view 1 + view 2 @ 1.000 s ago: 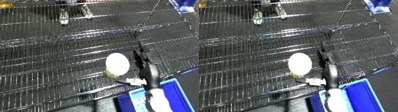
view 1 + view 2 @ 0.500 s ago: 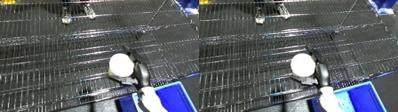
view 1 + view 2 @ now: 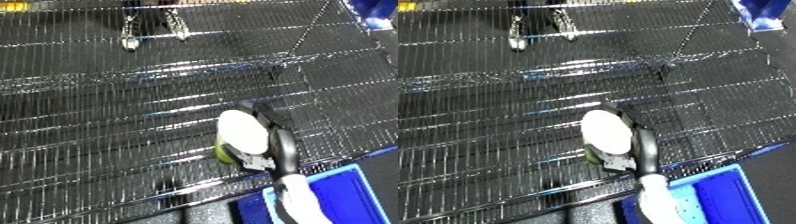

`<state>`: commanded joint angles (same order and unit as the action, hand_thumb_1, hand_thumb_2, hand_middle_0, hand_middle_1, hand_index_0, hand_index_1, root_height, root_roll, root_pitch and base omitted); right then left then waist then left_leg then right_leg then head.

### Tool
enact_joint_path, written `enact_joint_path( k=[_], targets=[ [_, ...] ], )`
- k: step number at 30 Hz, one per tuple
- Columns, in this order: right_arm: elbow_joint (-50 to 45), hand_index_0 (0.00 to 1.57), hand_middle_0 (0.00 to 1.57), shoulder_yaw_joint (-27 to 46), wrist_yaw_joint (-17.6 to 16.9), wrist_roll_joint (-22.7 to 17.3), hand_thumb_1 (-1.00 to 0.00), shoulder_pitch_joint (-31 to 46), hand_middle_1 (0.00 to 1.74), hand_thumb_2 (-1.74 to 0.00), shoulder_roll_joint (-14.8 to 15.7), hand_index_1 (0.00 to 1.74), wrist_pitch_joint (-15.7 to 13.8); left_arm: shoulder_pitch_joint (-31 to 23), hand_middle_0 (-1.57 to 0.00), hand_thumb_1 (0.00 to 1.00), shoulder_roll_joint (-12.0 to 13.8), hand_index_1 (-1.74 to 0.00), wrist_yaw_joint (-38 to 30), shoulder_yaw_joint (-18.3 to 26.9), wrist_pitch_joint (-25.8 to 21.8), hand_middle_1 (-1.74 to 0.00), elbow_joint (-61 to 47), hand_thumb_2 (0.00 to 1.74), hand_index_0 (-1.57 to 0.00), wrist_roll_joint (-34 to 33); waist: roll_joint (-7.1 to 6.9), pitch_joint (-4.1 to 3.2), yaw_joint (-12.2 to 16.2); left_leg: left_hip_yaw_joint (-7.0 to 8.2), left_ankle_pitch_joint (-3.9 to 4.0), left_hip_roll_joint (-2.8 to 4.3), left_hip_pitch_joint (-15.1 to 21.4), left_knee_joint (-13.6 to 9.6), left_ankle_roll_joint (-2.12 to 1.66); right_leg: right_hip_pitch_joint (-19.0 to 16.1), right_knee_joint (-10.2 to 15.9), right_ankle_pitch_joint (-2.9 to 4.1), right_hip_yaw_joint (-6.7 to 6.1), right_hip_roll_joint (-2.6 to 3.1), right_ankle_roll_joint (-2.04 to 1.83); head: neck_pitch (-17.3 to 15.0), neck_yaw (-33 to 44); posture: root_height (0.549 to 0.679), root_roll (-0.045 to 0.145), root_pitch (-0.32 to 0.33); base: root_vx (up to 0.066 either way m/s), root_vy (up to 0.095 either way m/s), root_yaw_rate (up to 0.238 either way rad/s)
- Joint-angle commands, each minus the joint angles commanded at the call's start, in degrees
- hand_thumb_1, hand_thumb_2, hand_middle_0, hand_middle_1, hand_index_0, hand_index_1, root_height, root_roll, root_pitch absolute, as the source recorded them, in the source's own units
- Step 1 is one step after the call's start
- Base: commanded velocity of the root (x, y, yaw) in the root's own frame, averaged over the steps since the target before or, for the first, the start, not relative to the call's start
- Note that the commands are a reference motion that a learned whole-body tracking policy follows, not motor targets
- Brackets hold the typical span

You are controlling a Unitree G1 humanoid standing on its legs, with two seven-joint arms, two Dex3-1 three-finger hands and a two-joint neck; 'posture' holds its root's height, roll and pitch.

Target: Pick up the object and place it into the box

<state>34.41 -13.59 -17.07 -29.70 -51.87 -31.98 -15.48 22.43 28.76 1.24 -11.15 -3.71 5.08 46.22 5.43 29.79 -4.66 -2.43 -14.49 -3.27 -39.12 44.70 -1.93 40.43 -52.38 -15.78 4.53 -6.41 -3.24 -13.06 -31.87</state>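
Note:
A white oval object (image 3: 240,132) with a yellow-green underside lies on the wire shelf (image 3: 98,130), near its front edge. My right hand (image 3: 282,148) comes up from the lower edge and lies along the object's right side. Its fingers curl over the far end and its thumb sits at the near end. The blue bin (image 3: 720,194) shows at the lower right, just in front of the shelf edge and partly behind my white forearm (image 3: 295,205). My left hand is out of view.
A person's two shoes show through the wire beyond the shelf. A blue thing (image 3: 373,12) shows at the top right corner. The shelf's front edge runs diagonally past the bin.
My right hand has moved in against the object's right side and its fingers have come round the far end. The camera has shifted slightly.

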Motion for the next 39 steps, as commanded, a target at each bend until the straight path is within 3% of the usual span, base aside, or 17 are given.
enact_joint_path(
  k=[8, 16, 18, 21, 22, 27, 33, 38, 39],
  targets=[
    [-11.61, 1.02, 1.02, 3.74, -1.91, 3.19, -0.65, 7.87, 1.13, -1.13, -1.22, 1.13, 1.44, -4.84, -1.57, 1.0, -0.13, -1.74, 2.11, 1.89, -1.29, -1.74, -0.15, 1.74, -1.57, -0.78, -1.69, 0.0, 1.61, 0.12, 0.5, 1.27, 6.3, -3.68, -0.12, -6.2, 4.3, 0.81, -0.58, 0.31, -0.25, -4.36, -1.44, 0.631, 0.054, 0.086, -0.029, 0.013, -0.072],
    [-22.94, 1.02, 1.02, 9.04, -4.12, 5.61, -0.65, 17.28, 1.13, -1.13, -0.07, 1.13, 2.07, -7.32, -1.57, 1.0, -1.05, -1.74, 3.16, 4.58, -0.81, -1.74, 0.89, 1.74, -1.57, -1.96, -3.52, 0.0, 4.15, 0.68, 0.53, 2.55, 13.58, -7.3, -0.09, -13.17, 8.89, 1.44, -1.48, 0.66, -0.51, -8.98, -4.06, 0.644, 0.059, 0.036, -0.032, 0.023, -0.133],
    [-26.06, 1.02, 1.02, 11.45, -4.84, 6.48, -0.65, 21.3, 1.13, -1.13, 0.66, 1.13, 1.72, -8.29, -1.57, 1.0, -1.46, -1.74, 3.62, 5.42, -0.46, -1.74, 1.22, 1.74, -1.57, -2.38, -3.9, -0.31, 5.11, 1.06, 0.34, 2.82, 16.23, -8.41, -0.05, -15.8, 10.57, 1.62, -1.81, 0.57, -0.59, -10.07, -5.61, 0.648, 0.063, 0.018, -0.006, 0.032, -0.11],
    [-27.95, 1.02, 1.02, 13.04, -5.25, 6.81, -0.65, 24.04, 1.13, -1.13, 0.97, 1.13, 1.55, -9.26, -1.57, 1.0, -1.76, -1.74, 3.99, 5.85, -0.31, -1.74, 1.16, 1.74, -1.57, -2.68, -3.98, -0.75, 5.65, 1.4, 0.19, 2.97, 17.48, -8.95, -0.04, -16.99, 11.4, 1.71, -1.99, 0.45, -0.64, -10.42, -7.05, 0.651, 0.065, 0.011, -0.003, 0.031, -0.093],
    [-29.43, 1.02, 1.02, 14.36, -5.76, 7.14, -0.65, 26.5, 1.13, -1.13, 1.22, 1.13, 1.41, -10.19, -1.57, 1.0, -2.04, -1.74, 4.3, 6.15, -0.29, -1.74, 1.08, 1.74, -1.57, -2.9, -3.99, -1.15, 6.17, 1.79, 0.07, 3.16, 18.44, -9.44, -0.06, -17.83, 12.06, 1.8, -2.13, 0.29, -0.68, -10.83, -8.2, 0.652, 0.067, 0.007, -0.012, 0.036, -0.1],
    [-31.77, 1.02, 1.02, 17.15, -6.95, 8.49, -0.65, 32.07, 1.13, -1.13, 1.61, 1.13, 0.94, -12.26, -1.57, 1.0, -2.85, -1.74, 5.0, 6.84, -0.92, -1.74, 1.05, 1.74, -1.57, -3.17, -3.61, -1.71, 7.62, 2.8, -0.04, 3.51, 20.49, -10.53, -0.21, -19.26, 13.26, 1.93, -2.61, -0.12, -0.75, -11.08, -10.77, 0.655, 0.072, -0.001, -0.013, 0.061, -0.135],
    [-33.35, 1.02, 1.02, 20.69, -8.64, 8.91, -0.65, 40.82, 1.13, -1.13, 1.89, 1.13, -0.7, -15.11, -1.57, 1.0, -4.09, -1.74, 5.74, 7.43, -2.13, -1.74, 0.33, 1.74, -1.57, -3.34, -2.29, -2.32, 10.17, 4.55, 0.38, 3.87, 23.87, -13.18, -0.29, -20.93, 14.94, 1.89, -3.86, -0.4, -0.86, -10.97, -11.66, 0.658, 0.079, -0.009, -0.003, 0.09, -0.153],
    [-31.61, 1.02, 1.02, 23.98, -8.03, 4.05, -0.65, 46.13, 1.13, -1.13, 2.52, 1.13, -3.73, -16.55, -1.57, 1.0, -5.06, -1.74, 6.23, 7.78, -4.06, -1.74, 0.92, 1.74, -1.57, -2.07, -0.85, -2.59, 12.67, 6.04, 0.84, 4.02, 26.48, -15.37, -0.61, -22.09, 16.45, 1.75, -4.71, -0.52, -0.83, -8.91, -10.9, 0.66, 0.087, -0.012, -0.021, 0.079, -0.135],
    [-31.17, 0.94, 0.94, 24.26, -7.81, 3.48, -0.6, 46.58, 1.04, -1.04, 2.59, 1.04, -4.05, -16.62, -1.57, 1.0, -5.18, -1.74, 6.22, 7.76, -4.32, -1.74, 1.05, 1.74, -1.57, -1.91, -0.69, -2.58, 12.96, 6.22, 0.91, 4.05, 26.72, -15.57, -0.66, -22.21, 16.61, 1.72, -4.79, -0.53, -0.8, -8.78, -10.62, 0.661, 0.089, -0.012, -0.03, 0.057, -0.101]
  ],
)
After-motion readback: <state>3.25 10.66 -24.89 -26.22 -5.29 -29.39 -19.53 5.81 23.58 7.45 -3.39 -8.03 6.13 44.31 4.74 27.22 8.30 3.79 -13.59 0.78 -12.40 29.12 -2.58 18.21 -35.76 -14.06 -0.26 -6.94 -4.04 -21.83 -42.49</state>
